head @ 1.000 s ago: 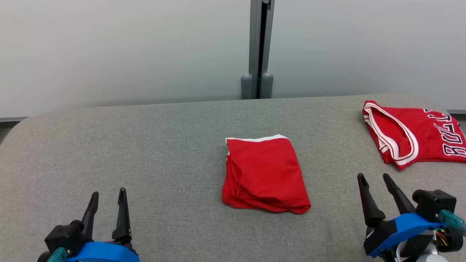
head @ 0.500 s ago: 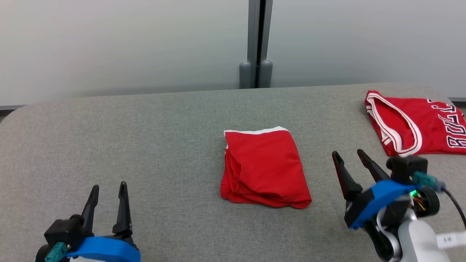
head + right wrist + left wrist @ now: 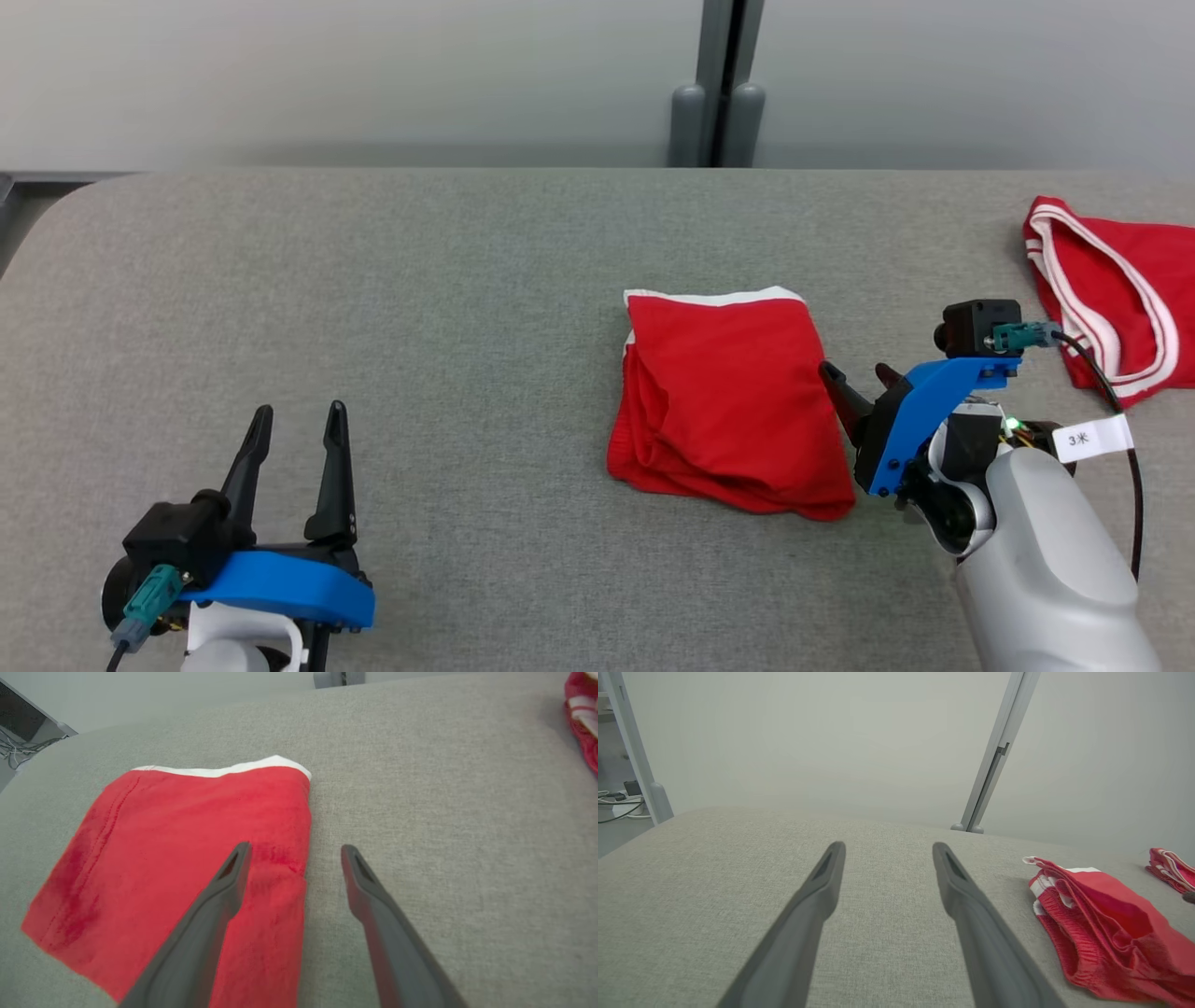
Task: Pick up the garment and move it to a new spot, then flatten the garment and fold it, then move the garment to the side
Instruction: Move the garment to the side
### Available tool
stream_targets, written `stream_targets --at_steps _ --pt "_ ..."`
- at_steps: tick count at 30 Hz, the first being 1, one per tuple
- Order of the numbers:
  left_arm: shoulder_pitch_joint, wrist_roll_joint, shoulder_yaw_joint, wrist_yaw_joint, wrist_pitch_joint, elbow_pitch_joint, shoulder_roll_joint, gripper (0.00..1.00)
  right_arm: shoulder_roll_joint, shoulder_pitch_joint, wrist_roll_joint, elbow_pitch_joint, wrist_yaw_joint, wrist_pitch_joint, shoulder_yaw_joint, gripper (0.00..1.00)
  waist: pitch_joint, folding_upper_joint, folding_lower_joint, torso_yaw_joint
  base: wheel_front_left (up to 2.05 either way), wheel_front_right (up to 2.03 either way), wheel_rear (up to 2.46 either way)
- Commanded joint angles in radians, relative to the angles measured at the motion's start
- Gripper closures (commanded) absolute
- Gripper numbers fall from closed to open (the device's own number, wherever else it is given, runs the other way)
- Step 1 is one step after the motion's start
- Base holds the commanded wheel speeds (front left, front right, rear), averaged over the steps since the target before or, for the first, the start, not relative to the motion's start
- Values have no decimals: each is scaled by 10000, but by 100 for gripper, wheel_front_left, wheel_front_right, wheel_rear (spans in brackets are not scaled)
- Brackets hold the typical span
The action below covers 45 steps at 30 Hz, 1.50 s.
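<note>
A red garment with a white band along its far edge lies folded into a rough square at the middle of the grey cloth table. It also lies at the right of the left wrist view, garment, and at the left of the right wrist view, garment. My right gripper stands open at the garment's right edge, one finger over the cloth and the other over bare table; right gripper holds nothing. My left gripper is open and empty at the near left, well apart from the garment; left gripper.
A second red piece of clothing with white stripes lies at the table's far right edge, also in the wrist views. A grey post stands behind the table against a pale wall. The table's left half is bare.
The head camera has shifted, so the whole scene sits further right and higher. My right gripper has moved left and forward from the near right to the garment's right edge. The left gripper stayed put.
</note>
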Motion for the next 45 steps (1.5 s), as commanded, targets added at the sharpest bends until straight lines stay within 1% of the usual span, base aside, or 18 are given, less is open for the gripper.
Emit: stream_targets --at_steps 1,5,10,13,17,18,19,20,27,33,36,39,41,45 --pt "-177 23 9 -38 -52 -17 57 0 -30 -180 -60 155 4 -83 -6 0 143 -2 -2 155 0 0 0" --pt "-282 -44 -20 -55 -92 74 96 0 -29 -681 -157 1361 4 -531 -55 0 322 -2 -2 323 0 0 0" --pt "-429 -94 -86 -75 -160 217 115 0 -32 -1175 91 2670 4 -1064 196 0 498 -2 -2 451 0 0 0" --pt "-531 -105 -141 -88 -218 303 104 0 -27 -1368 328 3341 4 -1262 525 0 552 -2 -2 500 0 0 0" --pt "-568 -120 -199 -108 -287 453 76 0 7 -1379 747 4034 5 -1240 1269 0 557 -2 -2 529 0 0 0" --pt "-576 -131 -205 -109 -306 492 76 0 16 -1401 800 4157 5 -1267 1436 60 553 -2 -2 526 0 0 0" --pt "-589 -144 -204 -108 -307 518 74 0 24 -1420 800 4237 5 -1282 1606 75 549 -2 -2 517 0 0 0" --pt "-599 -159 -207 -109 -326 543 71 0 30 -1454 743 4289 5 -1369 1748 100 542 -2 -2 505 0 0 0" --pt "-623 -224 -196 -105 -437 596 73 0 -110 -2204 -259 4605 -3 -1747 1978 100 591 -2 -2 351 0 0 0" --pt "-792 -281 -252 -139 -508 517 54 0 -753 -3274 -1020 4109 2 -1747 2411 100 809 -2 -2 171 0 0 0" --pt "-932 -289 -262 -141 -572 456 35 0 -1350 -3807 -1225 3678 0 -1517 2840 100 984 -2 -2 99 0 0 0" --pt "-1046 -293 -290 -162 -605 360 -8 0 -2047 -4298 -1117 3054 2 -1048 3483 100 1192 -2 -2 -47 0 0 0" --pt "-1135 -269 -347 -166 -645 317 -46 0 -2809 -4583 -938 2628 0 -631 3815 100 1334 -2 -2 -116 0 0 0" --pt "-1336 -344 -324 -185 -680 223 -197 0 -4103 -4746 -653 1657 2 191 4565 100 1626 -2 -2 -300 0 0 0"
